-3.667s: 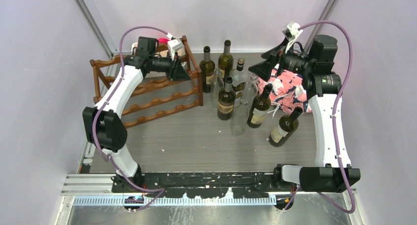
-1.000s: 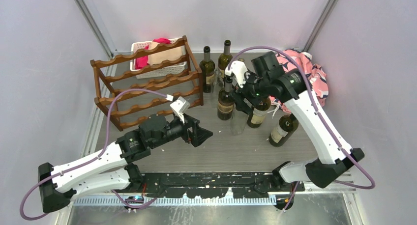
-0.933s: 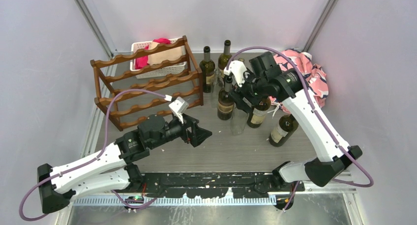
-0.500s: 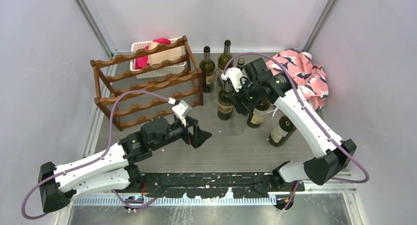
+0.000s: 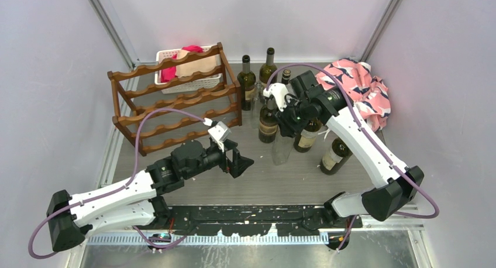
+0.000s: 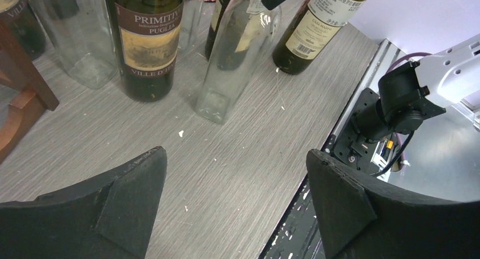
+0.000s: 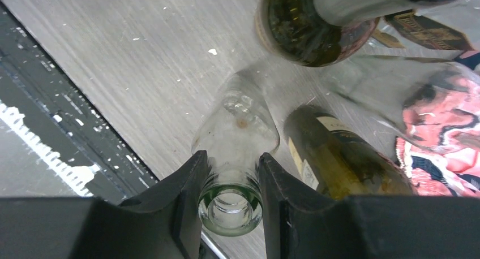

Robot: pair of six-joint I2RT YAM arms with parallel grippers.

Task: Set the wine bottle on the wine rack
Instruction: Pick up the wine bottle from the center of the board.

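closed within the last second, the right gripper (image 7: 231, 171) is clamped on the neck of the near-upright clear bottle (image 5: 281, 150), with the wine rack (image 5: 175, 113) well leftward and the left gripper (image 6: 235, 157) held agape.

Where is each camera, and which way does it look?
Top: above, behind the arms, looking down on the table; left arm, right arm, wine rack show.
Left wrist: on the left arm, facing a dark labelled bottle; open left gripper shows.
Right wrist: on the right arm, looking down; right gripper clamps the clear bottle.
Shared: both wrist views show that bottle.
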